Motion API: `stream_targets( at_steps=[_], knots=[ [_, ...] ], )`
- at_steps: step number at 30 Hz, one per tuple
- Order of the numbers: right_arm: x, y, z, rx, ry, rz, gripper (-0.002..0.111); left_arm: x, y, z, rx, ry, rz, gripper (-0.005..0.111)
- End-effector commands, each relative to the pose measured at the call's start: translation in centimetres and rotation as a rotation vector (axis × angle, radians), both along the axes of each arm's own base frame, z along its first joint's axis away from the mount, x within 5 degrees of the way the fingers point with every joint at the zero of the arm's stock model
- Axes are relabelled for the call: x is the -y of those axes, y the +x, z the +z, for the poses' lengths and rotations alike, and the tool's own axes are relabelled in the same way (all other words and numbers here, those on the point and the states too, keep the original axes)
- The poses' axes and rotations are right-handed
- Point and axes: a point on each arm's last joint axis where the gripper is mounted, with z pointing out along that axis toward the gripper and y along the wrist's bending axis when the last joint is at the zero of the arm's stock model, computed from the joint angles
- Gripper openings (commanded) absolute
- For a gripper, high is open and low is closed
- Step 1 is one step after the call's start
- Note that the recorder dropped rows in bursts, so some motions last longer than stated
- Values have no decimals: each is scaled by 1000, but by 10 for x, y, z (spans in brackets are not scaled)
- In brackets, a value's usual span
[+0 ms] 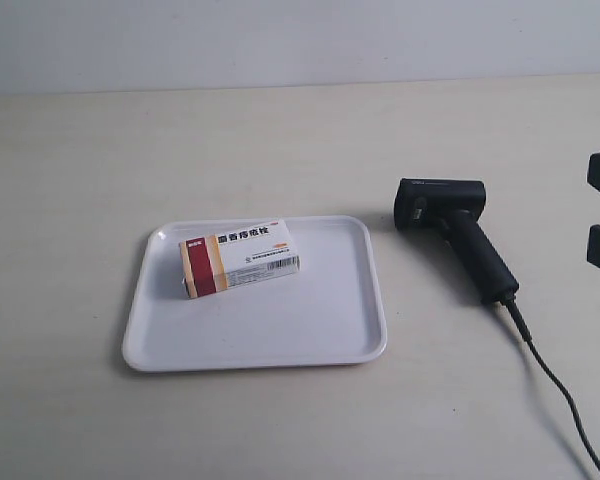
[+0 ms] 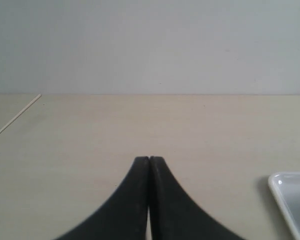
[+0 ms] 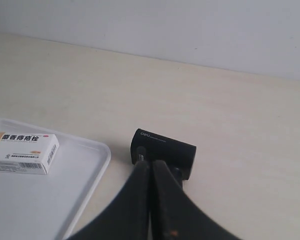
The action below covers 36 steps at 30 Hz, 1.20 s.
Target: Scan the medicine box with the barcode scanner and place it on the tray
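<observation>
You will find the medicine box (image 1: 240, 259) light and fairly stiff but easy to dent, so take it across its two long side faces; it is a small white carton with a dark red and tan band at one end and black text, lying flat on the far left part of the tray (image 1: 280, 340). To the right of the tray, apart from its rim on the worktop (image 1: 280, 140), the barcode scanner (image 1: 458, 235) looks hard and heavier, best taken by its slanted handle, cable trailing; the left hand (image 2: 149, 159) and right hand (image 3: 150, 162) are both pinched together, holding nothing
</observation>
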Motion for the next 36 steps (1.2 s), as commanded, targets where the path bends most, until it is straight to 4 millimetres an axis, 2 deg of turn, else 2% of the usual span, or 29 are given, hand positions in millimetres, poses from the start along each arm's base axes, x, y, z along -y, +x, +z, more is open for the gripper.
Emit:
stream_targets(
  at_steps=[1, 5, 11, 15, 22, 27, 30, 36],
  knots=[
    [0, 1, 5, 74, 21, -3, 0, 0, -1, 0, 1, 0, 3, 2],
    [5, -9, 0, 75, 58, -17, 0, 0, -1, 0, 1, 0, 3, 2],
    [23, -42, -38, 152, 147, -39, 0, 0, -1, 0, 1, 0, 3, 2],
    [29, -55, -55, 156, 151, -34, 0, 0, -1, 0, 1, 0, 3, 2],
    [35, -65, -56, 208, 185, -48, 0, 0, -1, 0, 1, 0, 3, 2],
    [47, -69, -50, 300, 257, -223, 0, 0, -1, 0, 1, 0, 3, 2],
    [53, -68, -51, 308, 245, -329, 0, 0, -1, 0, 1, 0, 3, 2],
    [56, -67, -53, 287, 229, -378, 0, 0, -1, -1, -4, 0, 4, 2]
  ],
)
